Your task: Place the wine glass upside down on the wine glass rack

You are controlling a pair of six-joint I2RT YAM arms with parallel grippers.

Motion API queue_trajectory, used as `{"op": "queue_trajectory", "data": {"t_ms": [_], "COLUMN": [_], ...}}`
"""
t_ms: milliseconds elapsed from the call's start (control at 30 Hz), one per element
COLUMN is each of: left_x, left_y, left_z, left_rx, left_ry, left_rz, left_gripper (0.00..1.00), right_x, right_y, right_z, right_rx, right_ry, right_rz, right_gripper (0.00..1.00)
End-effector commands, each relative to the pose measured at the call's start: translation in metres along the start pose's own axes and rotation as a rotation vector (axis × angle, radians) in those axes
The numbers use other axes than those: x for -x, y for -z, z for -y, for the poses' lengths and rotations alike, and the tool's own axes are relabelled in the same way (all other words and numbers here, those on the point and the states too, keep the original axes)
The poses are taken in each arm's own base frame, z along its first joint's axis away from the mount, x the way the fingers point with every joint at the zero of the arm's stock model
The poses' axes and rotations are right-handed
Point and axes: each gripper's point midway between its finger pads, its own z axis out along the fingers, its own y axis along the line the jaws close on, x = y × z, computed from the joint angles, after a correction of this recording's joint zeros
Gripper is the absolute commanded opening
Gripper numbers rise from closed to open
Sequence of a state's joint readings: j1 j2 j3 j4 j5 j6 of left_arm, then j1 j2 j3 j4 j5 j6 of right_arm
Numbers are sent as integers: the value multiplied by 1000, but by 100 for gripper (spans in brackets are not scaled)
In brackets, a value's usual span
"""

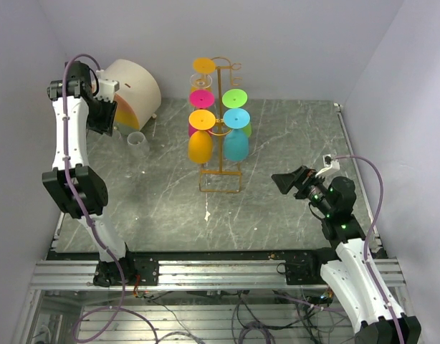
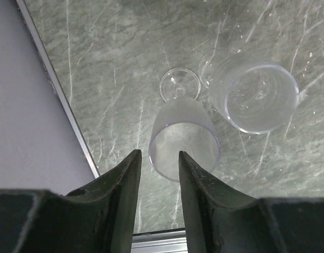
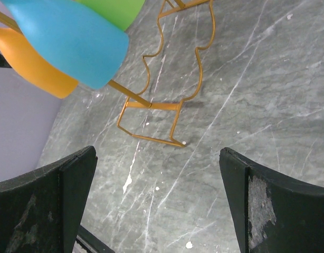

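Two clear wine glasses stand upright on the marble table in the left wrist view, one (image 2: pixel 184 138) right below my left gripper (image 2: pixel 159 154) and one (image 2: pixel 255 95) to its right. My left gripper hovers above them, its jaws a narrow gap apart with nothing between them. From the top I see one clear glass (image 1: pixel 137 139) beside my left gripper (image 1: pixel 105 120) at the back left. The orange-yellow wire rack (image 1: pixel 220 143) stands mid-table with several coloured glasses hung upside down. My right gripper (image 1: pixel 288 180) is wide open and empty, right of the rack's base (image 3: pixel 151 118).
A cream round object (image 1: pixel 134 89) lies at the back left behind my left gripper. Blue (image 3: pixel 72 37), orange (image 3: pixel 30 68) and green (image 3: pixel 114 10) hanging glasses fill the upper left of the right wrist view. Walls close in on the left, back and right.
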State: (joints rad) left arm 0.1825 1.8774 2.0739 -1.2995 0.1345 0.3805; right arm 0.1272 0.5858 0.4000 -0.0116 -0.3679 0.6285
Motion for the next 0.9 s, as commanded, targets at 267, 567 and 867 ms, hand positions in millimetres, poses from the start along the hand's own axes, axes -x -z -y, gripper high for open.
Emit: {"op": "queue_trajectory", "data": {"t_ms": [267,567,867], "left_x": [8,-4,-11], "left_y": [-18,-29,-34], "left_z": [-25,-16,-7], "left_rx": [107,67,15], "left_ry": [29,33,30], "left_rz": [12,-12,-41], "left_gripper": [44,37,7], "right_x": [8,7,9], "right_y": [-4,-7,-6], "right_z": [-15,-13,-16], "right_rx": [66,65,72], "right_ry": [-13,-12,-3], "right_rz": [1,-8,-9], "right_gripper": [100,100,100]}}
